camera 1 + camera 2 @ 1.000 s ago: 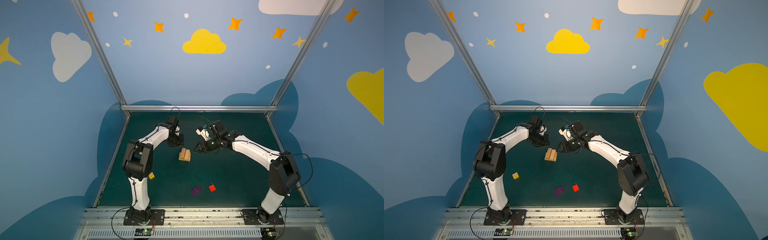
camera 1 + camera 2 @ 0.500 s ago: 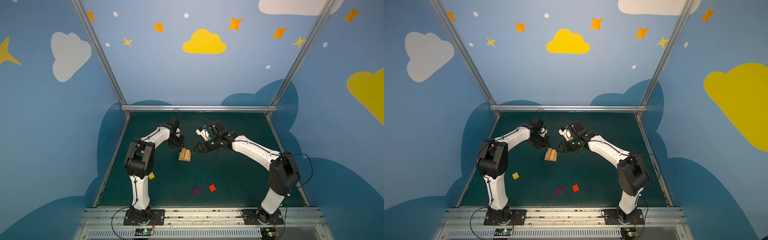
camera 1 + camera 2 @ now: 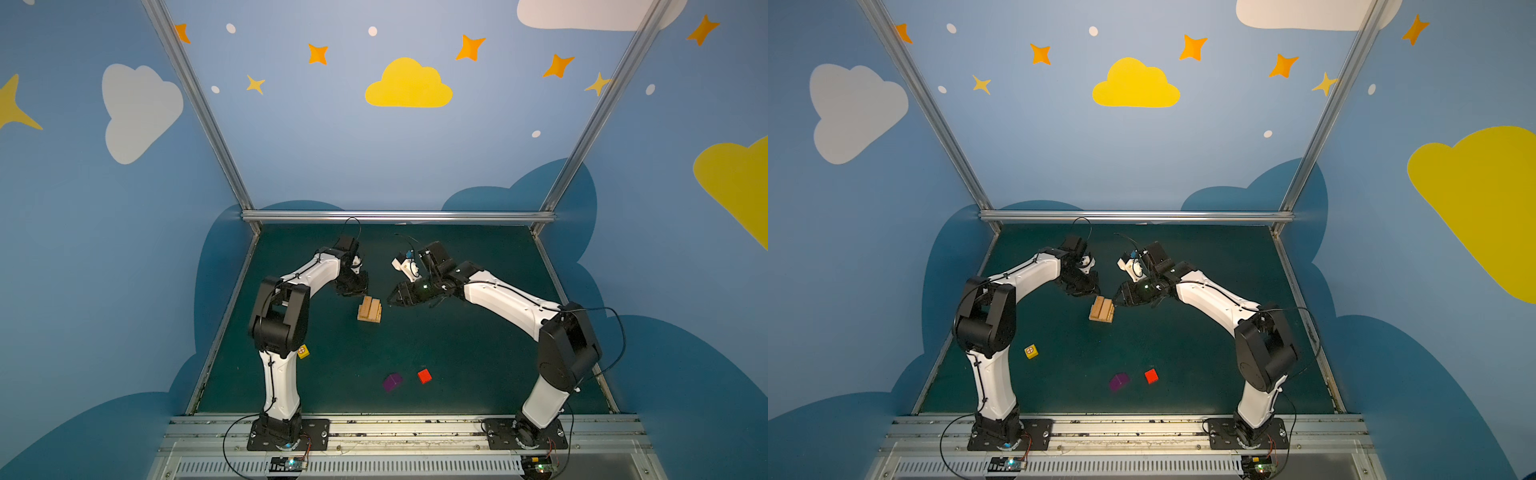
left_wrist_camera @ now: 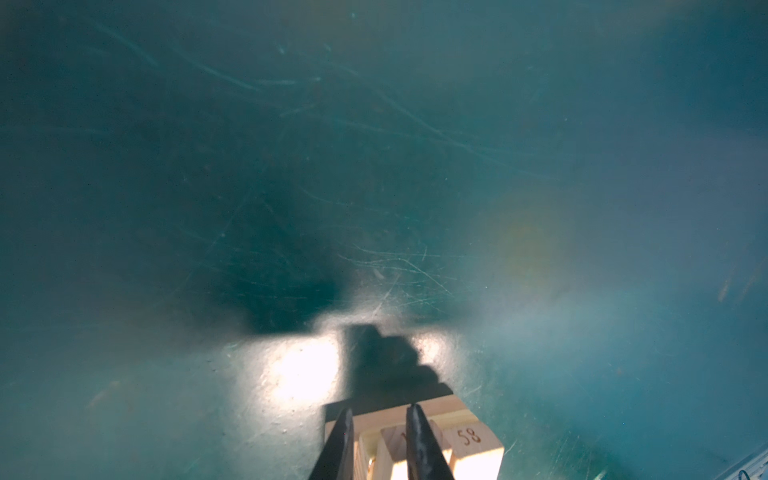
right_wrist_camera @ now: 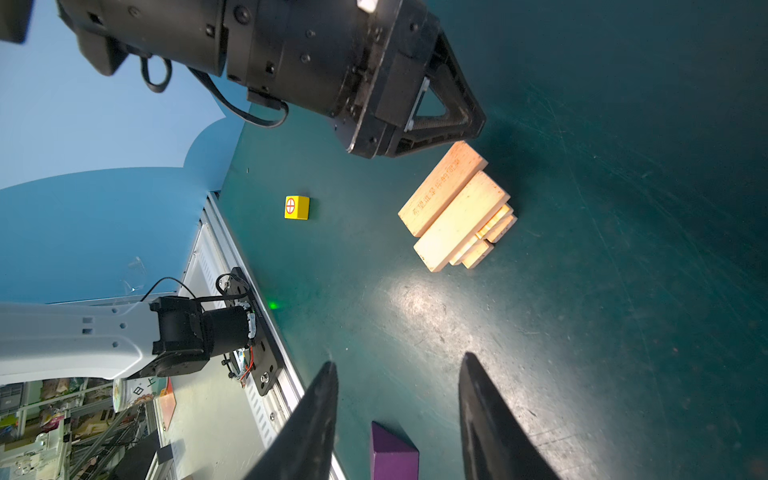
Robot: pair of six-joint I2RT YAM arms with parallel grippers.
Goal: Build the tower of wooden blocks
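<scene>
The tower (image 3: pixel 369 309) (image 3: pixel 1101 309) is a small stepped stack of tan planks on the green table, its top plank (image 5: pixel 444 187) bearing orange print. My left gripper (image 3: pixel 360 291) (image 4: pixel 380 415) hangs just over the stack's far end with its fingers a narrow gap apart and clamped on nothing. My right gripper (image 3: pixel 390 300) (image 5: pixel 397 361) hovers open and empty just right of the stack. A yellow cube (image 3: pixel 303 351) (image 5: pixel 296 207), a purple block (image 3: pixel 392 382) (image 5: pixel 392 453) and a red cube (image 3: pixel 424 376) lie loose nearer the front.
Blue walls and metal frame posts (image 3: pixel 208 124) close in the table's back and sides. A slotted aluminium rail (image 3: pixel 374 428) with both arm bases runs along the front edge. The left arm's elbow (image 3: pixel 278 311) stands close above the yellow cube.
The left arm's elbow has shifted very slightly to the right. The left gripper has moved slightly nearer the stack; the right gripper and all the blocks stay where they were.
</scene>
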